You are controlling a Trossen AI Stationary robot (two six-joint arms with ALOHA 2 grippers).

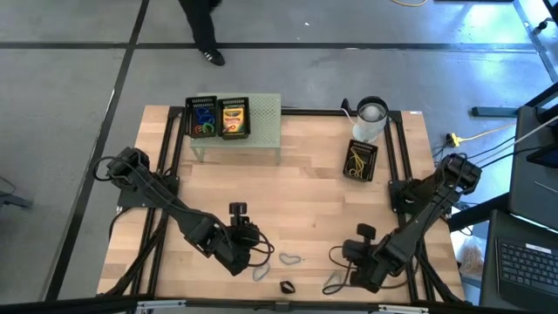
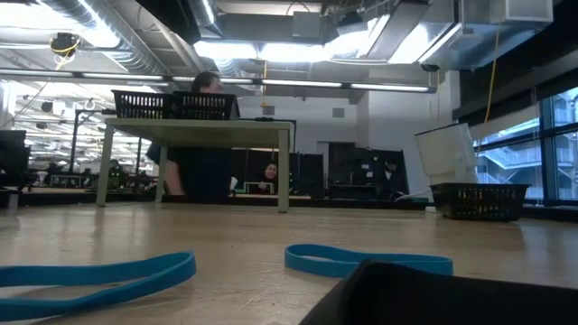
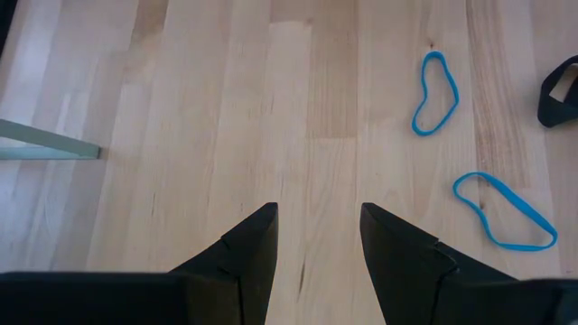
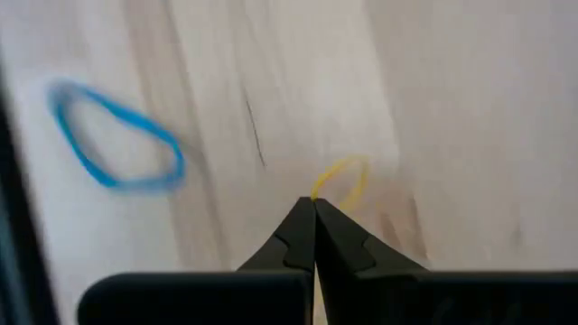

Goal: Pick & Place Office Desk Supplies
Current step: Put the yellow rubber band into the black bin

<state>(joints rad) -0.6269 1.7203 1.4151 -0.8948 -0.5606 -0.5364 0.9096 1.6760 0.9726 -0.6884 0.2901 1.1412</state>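
Tabletop (image 1: pixel 296 183) with both arms low at near edge.
Pale green stand (image 1: pixel 261 131) at far side, carrying two black baskets (image 1: pixel 218 118) with crayon box (image 1: pixel 233 119). Left gripper (image 3: pixel 318 236) hovering over bare wood, jaws spread, two blue loops (image 3: pixel 434 93) lying near. Right gripper (image 4: pixel 314 209) pressed together, pinching thin yellow rubber band (image 4: pixel 345 181) beside another blue loop (image 4: pixel 113 149).
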